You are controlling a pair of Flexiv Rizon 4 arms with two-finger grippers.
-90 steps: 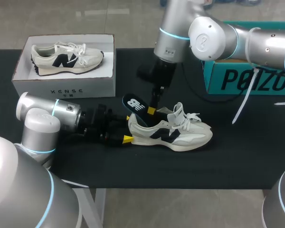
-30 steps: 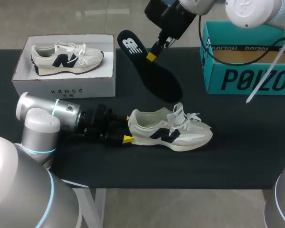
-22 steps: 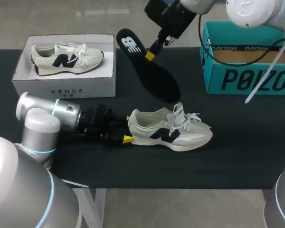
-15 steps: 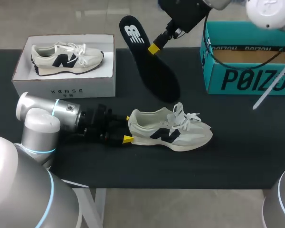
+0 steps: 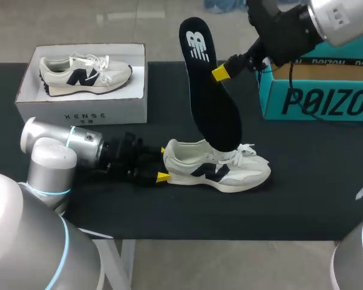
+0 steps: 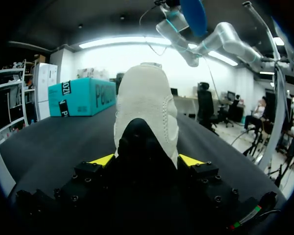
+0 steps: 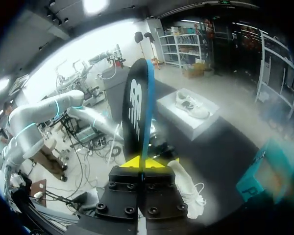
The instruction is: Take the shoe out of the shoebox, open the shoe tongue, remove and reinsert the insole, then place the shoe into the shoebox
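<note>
- Black table carries everything and lies under both grippers.
- Right arm comes in from the far right corner, and the left arm lies low over the near left of the table.
- Teal shoebox stands open just behind the right gripper's wrist; from the left wrist it is seen well ahead of the left gripper, off to one side.
- White shoebox sits beside the left arm on its far side, with a second sneaker lying on its side inside.
- Cream-and-navy sneaker stands upright on its sole on the table, outside both boxes, its heel at the left gripper and its toe pointing away from it.
- Black insole is held in the air, tilted, with its logo heel end uppermost and its toe end hanging down over the sneaker's laces; whether it touches the sneaker cannot be told. From the right wrist it is seen at a slant, rising from between the fingers.
- Left gripper is clamped on the sneaker's heel, one yellow tip pressed to each side of it.
- Right gripper is pinched tight on the insole's edge, its yellow tips meeting around it.
</note>
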